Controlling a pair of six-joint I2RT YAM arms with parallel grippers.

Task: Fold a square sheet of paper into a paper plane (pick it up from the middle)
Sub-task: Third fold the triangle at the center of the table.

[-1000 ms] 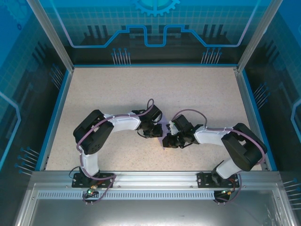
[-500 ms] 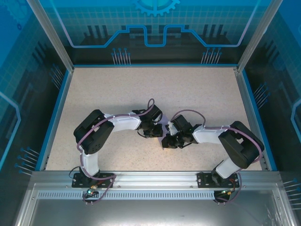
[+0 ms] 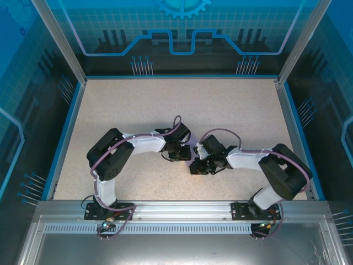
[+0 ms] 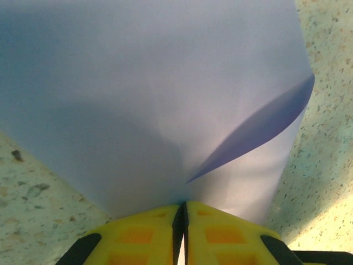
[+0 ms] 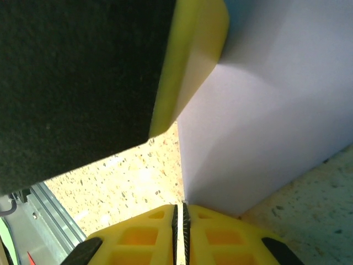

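Movement since a second ago is close to nil: left arm (image 3: 140,143) sits just as it did, and right arm (image 3: 251,159) only wobbled at the elbow and ended up about where it started.

From overhead, left gripper (image 3: 186,155) and right gripper (image 3: 195,165) meet nose to nose mid-table (image 3: 165,105), too crowded to read the grip.

The wrist cams sort that out. On the left one, left gripper (image 4: 182,212) has its yellow jaws squeezed together on the paper's (image 4: 154,99) near edge. The lavender sheet fans up and away from the seam, smooth and matte, with one soft curled fold throwing a dark crescent on its right side.

On the right one, right gripper (image 5: 181,212) is likewise closed, but at a paper (image 5: 265,121) corner, with only tabletop showing through the seam. The sheet lies about flat on the speckled beige tabletop. The left gripper's yellow pad (image 5: 193,66), black-backed, presses against it at upper left.
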